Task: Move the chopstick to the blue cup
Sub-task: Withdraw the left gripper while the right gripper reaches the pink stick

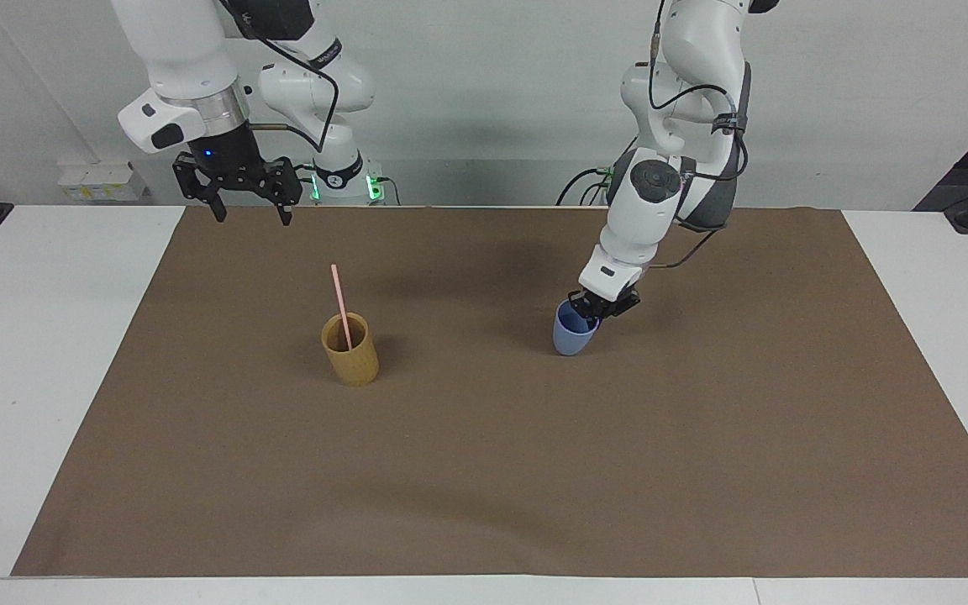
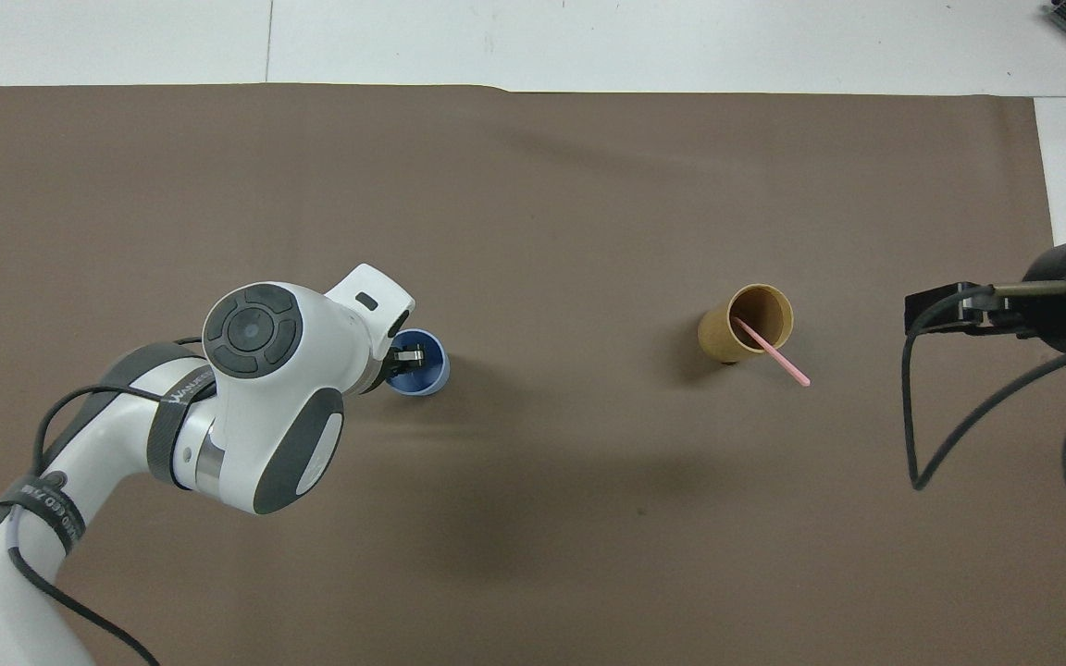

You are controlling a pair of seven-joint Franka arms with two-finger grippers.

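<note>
Robot lab: two arms (image 1: 660, 193) at a paper-covered table (image 1: 47, 353).

A: Is the light even?

B: Bright and diffuse from above. The brown mat (image 1: 484, 470) shows no glare, and the white bench (image 1: 22, 378) beside it is bright but not blown out.

A: Shadows?

B: Soft ones. A broad dim patch lies on the mat under the left arm's tool (image 1: 597, 307), and a small one beside the blue cup (image 2: 420, 363). The wooden cup (image 2: 744, 324) throws a short soft shadow.

A: Focus?

B: Sharp across both views.
</note>
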